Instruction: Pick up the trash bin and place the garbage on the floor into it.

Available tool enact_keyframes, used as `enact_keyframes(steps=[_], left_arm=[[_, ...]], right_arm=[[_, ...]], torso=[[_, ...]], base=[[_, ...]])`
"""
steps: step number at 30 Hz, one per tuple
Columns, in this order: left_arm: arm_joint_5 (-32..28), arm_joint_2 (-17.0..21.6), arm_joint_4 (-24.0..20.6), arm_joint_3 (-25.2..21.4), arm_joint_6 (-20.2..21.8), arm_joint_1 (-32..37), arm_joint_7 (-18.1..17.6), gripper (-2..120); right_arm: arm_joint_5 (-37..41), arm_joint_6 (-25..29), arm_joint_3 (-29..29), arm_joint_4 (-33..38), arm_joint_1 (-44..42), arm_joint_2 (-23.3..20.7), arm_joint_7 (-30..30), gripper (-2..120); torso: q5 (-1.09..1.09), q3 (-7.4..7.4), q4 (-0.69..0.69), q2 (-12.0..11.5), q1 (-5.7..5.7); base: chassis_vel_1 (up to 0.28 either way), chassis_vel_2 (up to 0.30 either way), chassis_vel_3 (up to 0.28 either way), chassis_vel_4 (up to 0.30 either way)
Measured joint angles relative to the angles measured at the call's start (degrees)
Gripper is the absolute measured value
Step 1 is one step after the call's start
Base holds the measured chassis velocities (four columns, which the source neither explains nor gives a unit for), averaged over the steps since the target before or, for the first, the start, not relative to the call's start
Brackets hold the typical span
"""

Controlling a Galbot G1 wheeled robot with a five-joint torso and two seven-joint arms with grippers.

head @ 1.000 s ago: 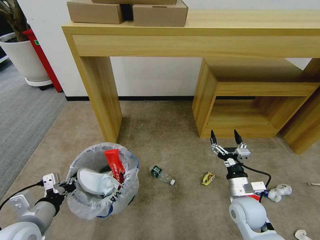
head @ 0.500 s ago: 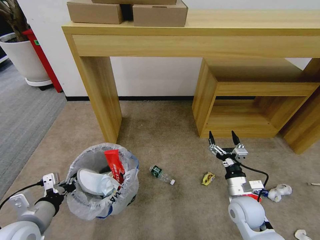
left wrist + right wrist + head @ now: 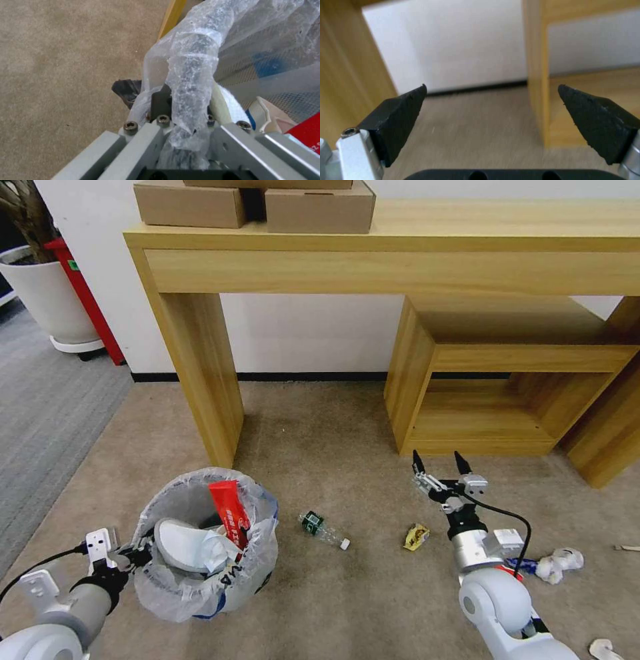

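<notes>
The trash bin (image 3: 207, 553), lined with a translucent bag, stands on the beige floor (image 3: 320, 460) at my lower left. Inside it lie a white slipper (image 3: 177, 543) and a red wrapper (image 3: 230, 513). My left gripper (image 3: 133, 557) is shut on the bin's bag-wrapped rim (image 3: 191, 75). My right gripper (image 3: 437, 459) hovers open over the carpet, its black fingertips (image 3: 400, 117) spread wide with nothing between them. Garbage on the floor: a small plastic bottle (image 3: 325, 531), a yellow wrapper (image 3: 417, 537), crumpled white paper (image 3: 560, 563), and a thin stick (image 3: 627, 548).
A wooden desk leg (image 3: 203, 373) rises just behind the bin. A low wooden shelf unit (image 3: 500, 400) stands beyond the right gripper. A white plant pot (image 3: 47, 293) and grey ribbed carpet (image 3: 47, 407) are at the far left. A white scrap (image 3: 603, 649) lies at the lower right.
My right gripper has drifted a little left and lower, still open. The left gripper and the bin have stayed put.
</notes>
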Motion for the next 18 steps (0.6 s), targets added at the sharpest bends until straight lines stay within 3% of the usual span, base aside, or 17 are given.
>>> enact_keyframes(steps=[1,4,5,8,11,14,15,18], left_arm=[[0.00,0.00,0.00,0.00,0.00,0.00,0.00,1],[0.54,-0.77,-0.29,-0.06,-0.07,0.09,0.04,1],[0.54,-0.77,-0.29,-0.06,-0.07,0.09,0.04,1],[1.02,-1.79,-0.71,-0.26,-0.24,0.26,0.08,1],[1.23,-2.16,-0.78,-0.37,-0.33,0.31,0.09,1],[2.13,-3.38,-0.78,-0.57,-0.63,0.43,0.14,1],[2.13,-3.38,-0.78,-0.57,-0.63,0.43,0.14,1],[2.54,-3.47,0.38,0.12,-0.65,-0.90,0.10,1]], right_arm=[[0.00,0.00,0.00,0.00,0.00,0.00,0.00,100],[6.13,-8.54,-5.54,-0.86,5.44,-4.89,4.28,100],[6.13,-8.54,-5.54,-0.86,5.44,-4.89,4.28,100],[15.21,-16.47,-13.91,-2.14,13.48,-9.60,10.10,100],[17.13,-17.86,-17.06,-3.00,16.30,-10.87,11.36,100],[24.03,-23.58,-28.89,-5.48,25.18,-13.23,15.03,100],[24.03,-23.58,-28.89,-5.48,25.18,-13.23,15.03,100],[26.96,-28.28,-36.67,-7.46,31.15,-14.61,16.51,100]], torso=[[0.00,0.00,0.00,0.00,0.00],[-0.01,0.00,0.00,0.00,0.00],[-0.01,0.00,0.00,0.00,0.00],[0.00,0.00,0.01,0.00,0.00],[-0.02,0.01,0.01,0.00,0.00],[-0.02,0.01,0.00,0.00,0.00],[-0.02,0.01,0.00,0.00,0.00],[-0.01,0.01,0.04,0.00,0.00]], base=[[0.000,0.000,0.000,0.000],[0.000,0.000,0.000,0.000],[0.000,0.000,0.000,0.000],[0.000,0.000,0.000,0.000],[0.000,0.000,0.000,0.000],[0.000,0.000,0.000,0.000],[0.000,0.000,0.000,0.000],[0.000,0.000,0.000,0.000]])
